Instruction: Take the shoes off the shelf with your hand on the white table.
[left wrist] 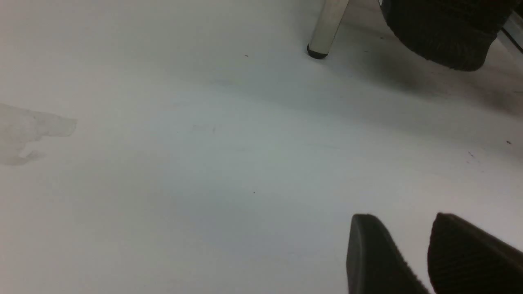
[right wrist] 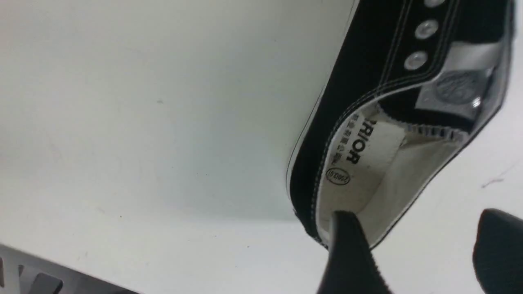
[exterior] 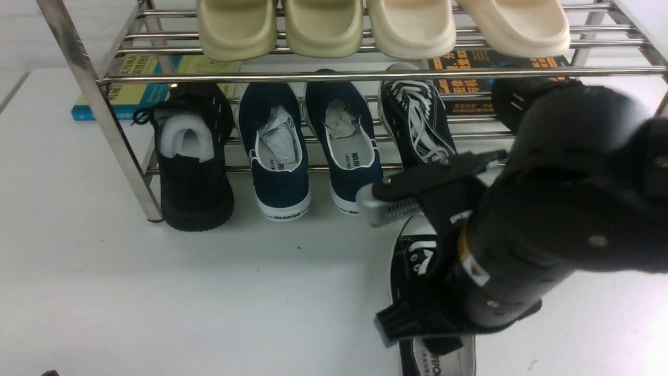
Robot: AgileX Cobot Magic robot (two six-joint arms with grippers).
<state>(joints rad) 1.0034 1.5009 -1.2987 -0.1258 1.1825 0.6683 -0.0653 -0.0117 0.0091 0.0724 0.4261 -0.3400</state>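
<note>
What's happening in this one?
The robot's right gripper stands open over a black lace-up sneaker that lies on the white table. Another black lace-up sneaker sits on the silver rack's lower tier, beside navy slip-ons. The left gripper hovers over the table, holding nothing.

White wall (exterior: 49, 34) with faint brick-like lines, pale light, brighter at the right
</note>
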